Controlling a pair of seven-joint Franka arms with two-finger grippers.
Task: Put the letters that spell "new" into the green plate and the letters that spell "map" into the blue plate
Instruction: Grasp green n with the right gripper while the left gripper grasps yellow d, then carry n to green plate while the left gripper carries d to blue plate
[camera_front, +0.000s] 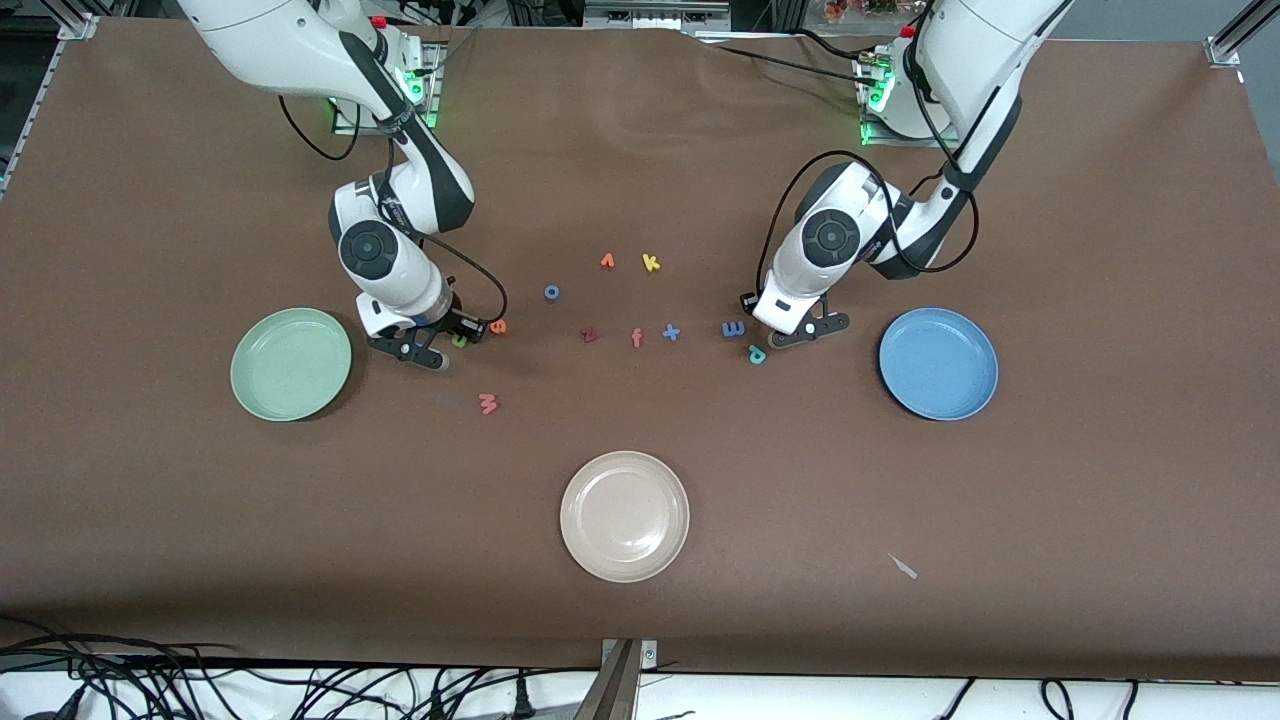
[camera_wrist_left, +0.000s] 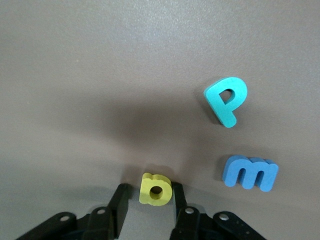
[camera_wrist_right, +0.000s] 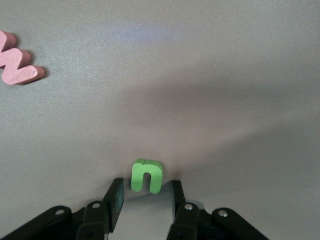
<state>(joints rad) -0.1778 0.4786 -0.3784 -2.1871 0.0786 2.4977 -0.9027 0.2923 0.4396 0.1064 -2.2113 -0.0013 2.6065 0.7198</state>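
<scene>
- We see the right gripper (camera_wrist_right: 146, 184) down at the counter (camera_front: 640, 150), just beside the green plate (camera_front: 291, 363) on the side toward the middle of the counter.
- Its fingers (camera_wrist_right: 116, 192) stand apart on either side of the green "n" (camera_wrist_right: 147, 176), with a thin gap showing on each side; the letter lies on the counter, not clamped.
- The orange "e" (camera_front: 498, 326) lies just beside that gripper, toward the left arm's end.
- The salmon-red "w" (camera_front: 488, 403) lies nearer to the front camera than the "e", apart from the gripper.
- The green plate holds no letters.
- The left gripper (camera_wrist_left: 150, 188) is also down at the counter, near the blue plate (camera_front: 938, 363) on the side toward the middle.
- Its fingers (camera_wrist_left: 176, 196) straddle the yellow "a" (camera_wrist_left: 156, 189): one touches the letter, the other stands just off it, so the grip is not closed.
- The teal "p" (camera_wrist_left: 227, 100) and the periwinkle-blue "m" (camera_wrist_left: 250, 172) lie on the counter near that gripper, the "p" nearer to the front camera than the "m".
- The blue plate holds no letters.
- Between the two grippers lie a blue "o" (camera_front: 552, 292), a dark red "z" (camera_front: 590, 335), a salmon "f" (camera_front: 636, 338) and a blue "x" (camera_front: 671, 332); a yellow "k" (camera_front: 651, 262) sits farther from the front camera.
- A cream-white plate (camera_front: 625, 515) sits nearest the front camera.
</scene>
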